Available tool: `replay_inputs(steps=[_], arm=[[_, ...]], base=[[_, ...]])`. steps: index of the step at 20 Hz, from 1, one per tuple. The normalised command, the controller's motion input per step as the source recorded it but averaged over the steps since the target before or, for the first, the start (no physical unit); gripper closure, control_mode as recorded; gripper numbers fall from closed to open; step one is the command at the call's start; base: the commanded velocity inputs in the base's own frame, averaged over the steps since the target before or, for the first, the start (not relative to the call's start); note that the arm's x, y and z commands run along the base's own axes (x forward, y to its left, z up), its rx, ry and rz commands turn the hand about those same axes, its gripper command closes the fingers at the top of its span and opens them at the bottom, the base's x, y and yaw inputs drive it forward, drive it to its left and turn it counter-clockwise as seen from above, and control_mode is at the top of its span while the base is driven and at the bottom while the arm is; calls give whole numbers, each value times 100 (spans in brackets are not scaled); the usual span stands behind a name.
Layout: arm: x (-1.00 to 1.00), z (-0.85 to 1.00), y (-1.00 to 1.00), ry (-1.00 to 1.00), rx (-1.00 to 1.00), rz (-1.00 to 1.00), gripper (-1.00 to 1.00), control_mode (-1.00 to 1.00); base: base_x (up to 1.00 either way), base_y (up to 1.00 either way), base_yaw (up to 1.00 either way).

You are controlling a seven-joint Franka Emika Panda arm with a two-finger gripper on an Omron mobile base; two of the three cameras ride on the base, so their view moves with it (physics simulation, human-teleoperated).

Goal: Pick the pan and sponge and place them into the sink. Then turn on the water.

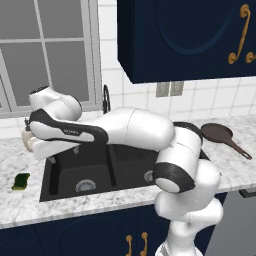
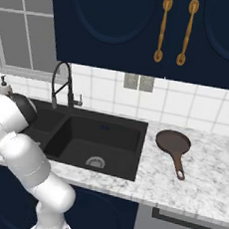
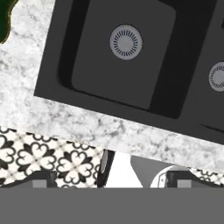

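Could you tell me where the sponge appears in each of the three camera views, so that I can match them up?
Left base view: the sponge lies on the marble counter, left of the sink, near the picture's left edge.
Right base view: I cannot find it.
Hand view: a dark green sliver at the top left corner, on the counter.
Shared landmark: the black sink's round silver drains.

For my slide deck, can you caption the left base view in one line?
White arm stretched left over the black double sink, sponge on the counter to its left, pan on the counter to its right.
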Motion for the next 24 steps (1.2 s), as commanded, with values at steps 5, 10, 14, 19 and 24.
replay_inputs(steps=[5,10,14,19,24], arm=[[82,-37,42,1,0,-7,-100,-100],[33,-8,3,3,0,-2,-100,-100],[0,0,0,0,0,0,-100,-100],[0,-10,2,0,2,0,-100,-100],[0,-33,9,-2,13,0,-100,-100]], base=[[0,0,0],[0,0,0],[0,0,0],[0,0,0],[0,0,0]])
